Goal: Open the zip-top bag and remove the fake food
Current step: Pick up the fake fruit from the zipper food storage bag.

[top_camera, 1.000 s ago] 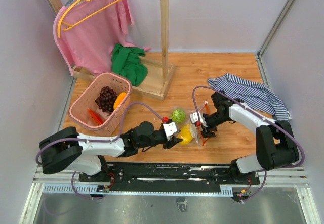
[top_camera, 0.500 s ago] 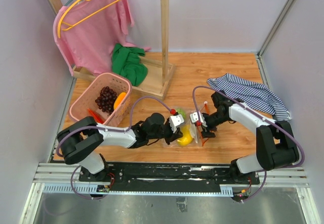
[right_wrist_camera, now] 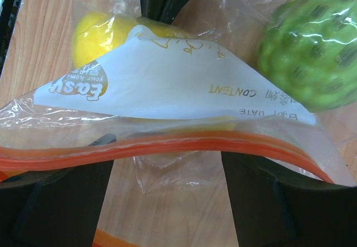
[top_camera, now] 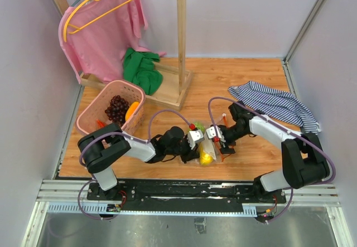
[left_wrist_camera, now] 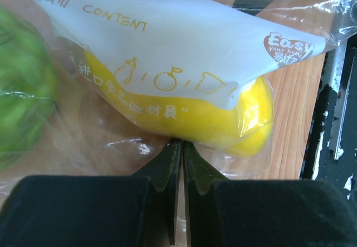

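Two containers on the wooden table (top_camera: pixel 251 74): a part-filled basket and a held bag.

The pink basket (top_camera: pixel 85 121), at 9 o'clock, holds a dark grape bunch (top_camera: pixel 116 109), an orange fruit (top_camera: pixel 131 111) and a red slice (top_camera: pixel 100 124). The zip-top bag (top_camera: pixel 207 146), at 5 o'clock, holds a yellow fruit (left_wrist_camera: pixel 184 121) and a green ball (left_wrist_camera: pixel 22 91). At the bag's 9 o'clock the left gripper (left_wrist_camera: pixel 177 146) is closed to a slit on the plastic. At its 3 o'clock the right gripper (right_wrist_camera: pixel 167 166) is spread wide, with the orange zip strip (right_wrist_camera: pixel 167 144) across its fingers.
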Available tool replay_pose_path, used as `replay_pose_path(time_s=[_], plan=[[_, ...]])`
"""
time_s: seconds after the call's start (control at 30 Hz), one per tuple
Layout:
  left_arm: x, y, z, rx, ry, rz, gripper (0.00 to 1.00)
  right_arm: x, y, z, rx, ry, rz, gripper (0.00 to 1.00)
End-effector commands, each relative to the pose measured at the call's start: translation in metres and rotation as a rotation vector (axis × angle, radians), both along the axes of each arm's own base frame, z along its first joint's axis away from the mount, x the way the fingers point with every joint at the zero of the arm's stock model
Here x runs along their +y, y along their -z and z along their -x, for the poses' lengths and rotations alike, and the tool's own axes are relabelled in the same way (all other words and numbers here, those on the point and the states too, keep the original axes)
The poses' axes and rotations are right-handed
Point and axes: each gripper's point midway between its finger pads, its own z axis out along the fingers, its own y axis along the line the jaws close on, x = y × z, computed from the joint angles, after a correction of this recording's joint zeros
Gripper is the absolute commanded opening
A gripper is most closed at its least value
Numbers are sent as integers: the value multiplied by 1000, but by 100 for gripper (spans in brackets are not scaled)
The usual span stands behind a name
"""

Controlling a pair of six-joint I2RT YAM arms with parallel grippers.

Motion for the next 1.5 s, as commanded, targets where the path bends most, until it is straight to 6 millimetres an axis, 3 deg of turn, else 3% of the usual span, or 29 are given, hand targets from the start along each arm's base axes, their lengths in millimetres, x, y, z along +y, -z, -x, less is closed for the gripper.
replay_pose_path(time_s=[0.0,0.2,0.47,0.6,0.83,1.07,1.47], plan=[[-8,-4,-1,16,4,45,10,3,7,13,29,-29,20,78],[-23,-11,-11,0,7,67,10,7,-4,12,-17,-26,-16,92],[-32,-11,-26,28,-20,115,10,5,-8,13,-171,-78,-55,100],[-36,-8,-35,61,-27,139,10,4,-3,16,-157,-106,-44,98],[-41,-3,-46,82,-36,132,8,-14,7,5,-164,-63,68,94],[-56,2,-54,113,-21,114,7,-5,5,23,-169,-155,-12,98],[-61,4,-59,135,-33,124,7,-15,25,16,-102,-110,108,83]])
